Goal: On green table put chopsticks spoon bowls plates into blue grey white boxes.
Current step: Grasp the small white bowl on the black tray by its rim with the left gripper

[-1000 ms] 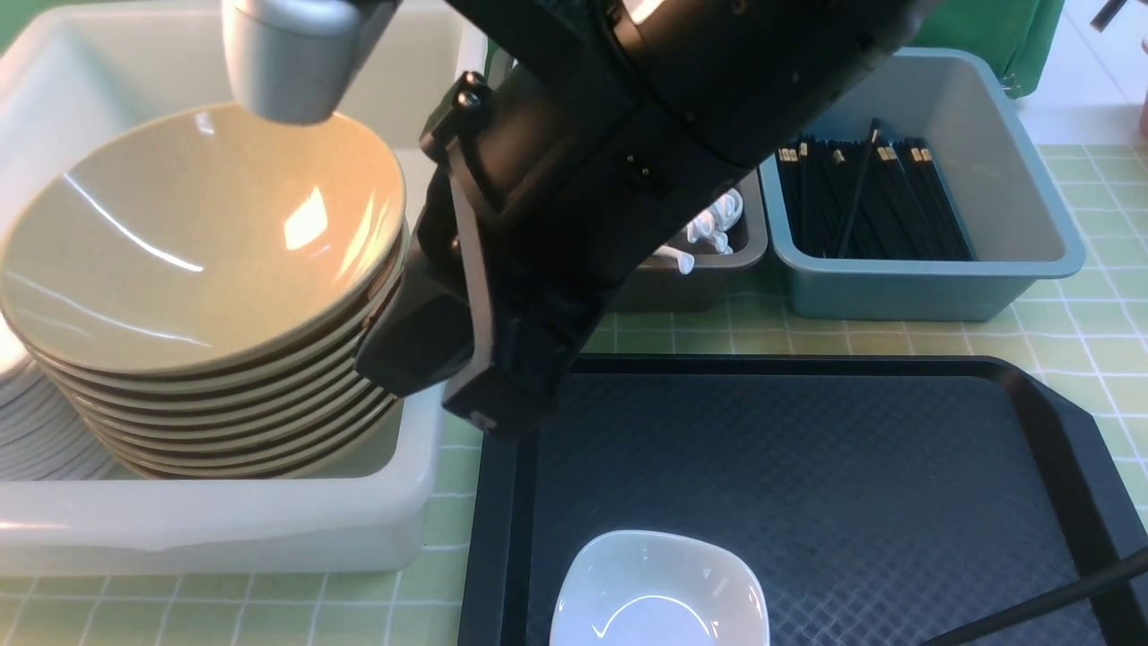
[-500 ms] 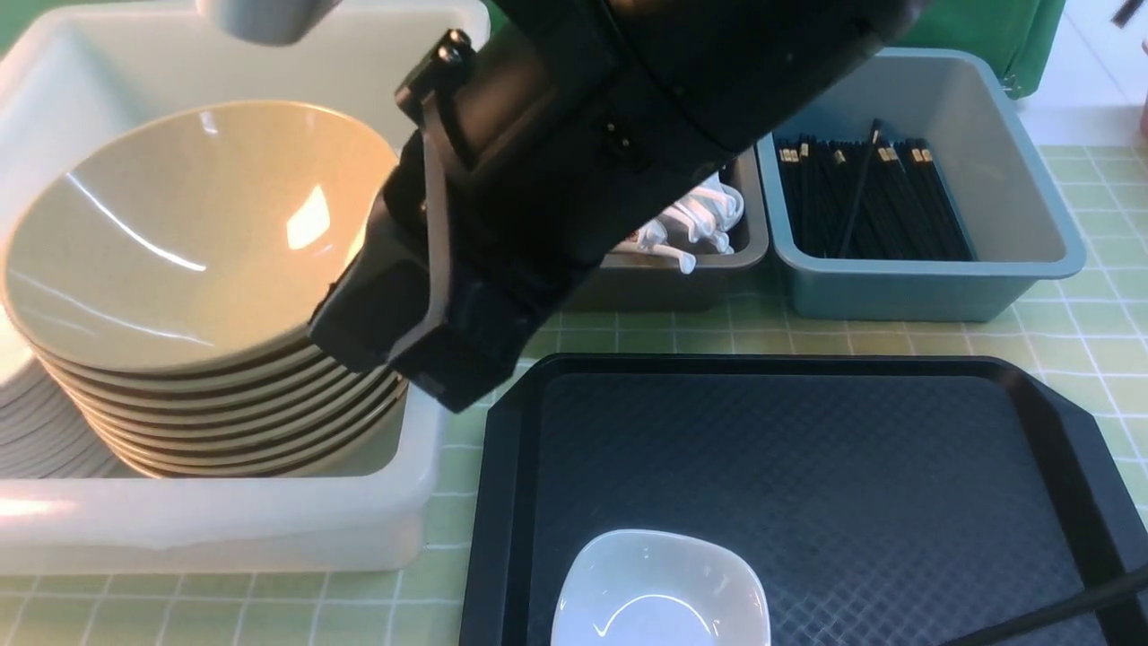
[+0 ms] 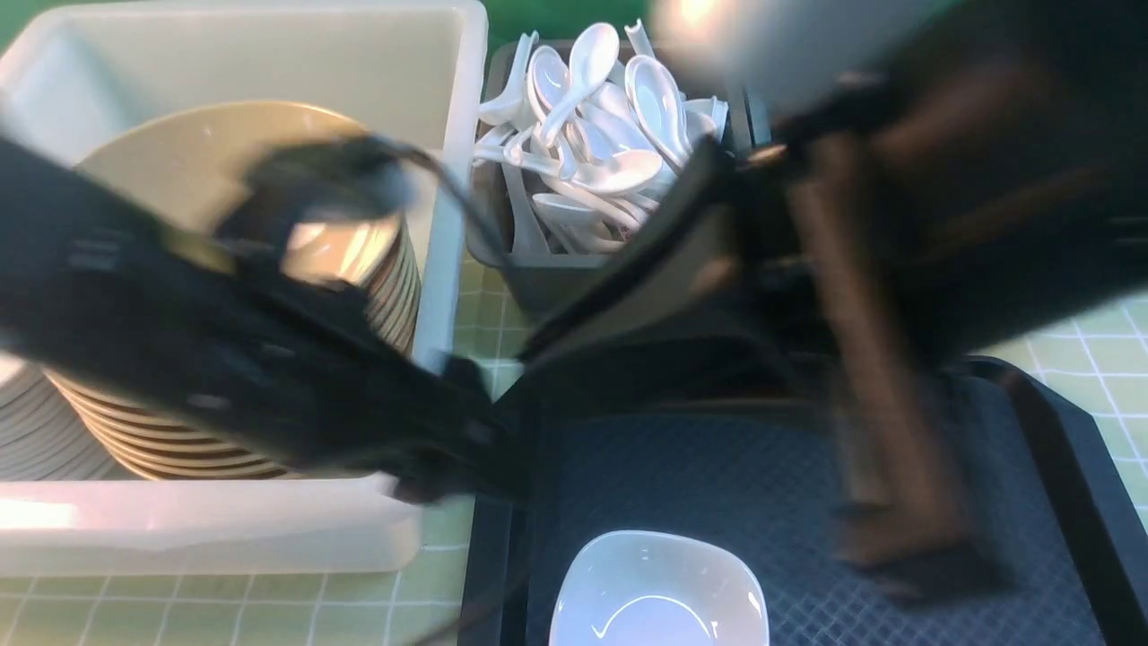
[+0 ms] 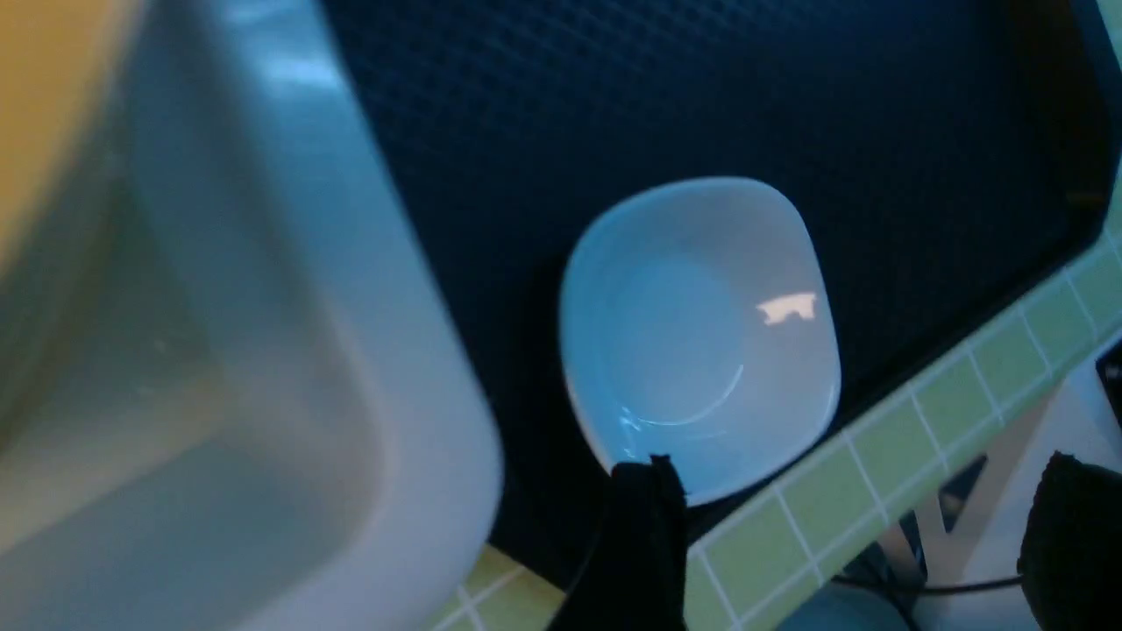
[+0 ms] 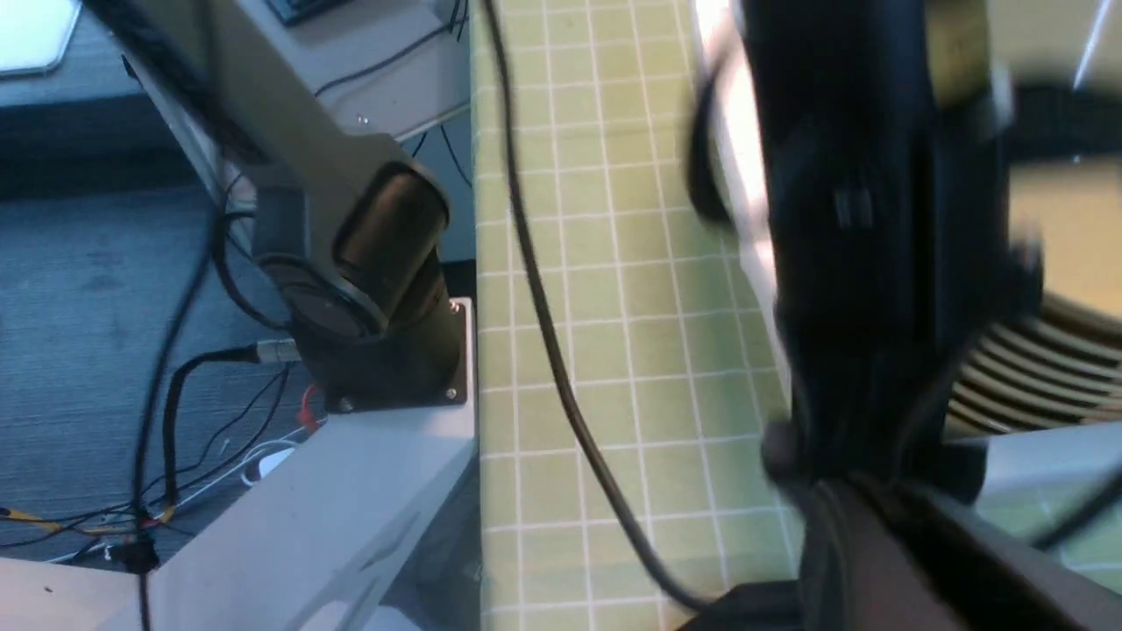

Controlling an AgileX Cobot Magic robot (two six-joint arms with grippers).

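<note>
White bowl [image 3: 659, 592] on tray [image 3: 1031, 422], awaiting boxing: left tool [image 4: 857, 517] spread near its rim, likely for pickup; right tool [image 3: 892, 543] pressed together.

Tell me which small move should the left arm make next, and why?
Probably lower the left gripper toward the white bowl and set one finger inside its rim: the jaws stand open and empty near it, and the bowl lies on the black tray, not yet boxed.

The left arm [image 3: 179, 359] bars the black tray [image 3: 700, 475] at its left edge, the right arm [image 3: 897, 269] overhangs its right half; the middle is free beyond the white bowl [image 3: 659, 597].
</note>
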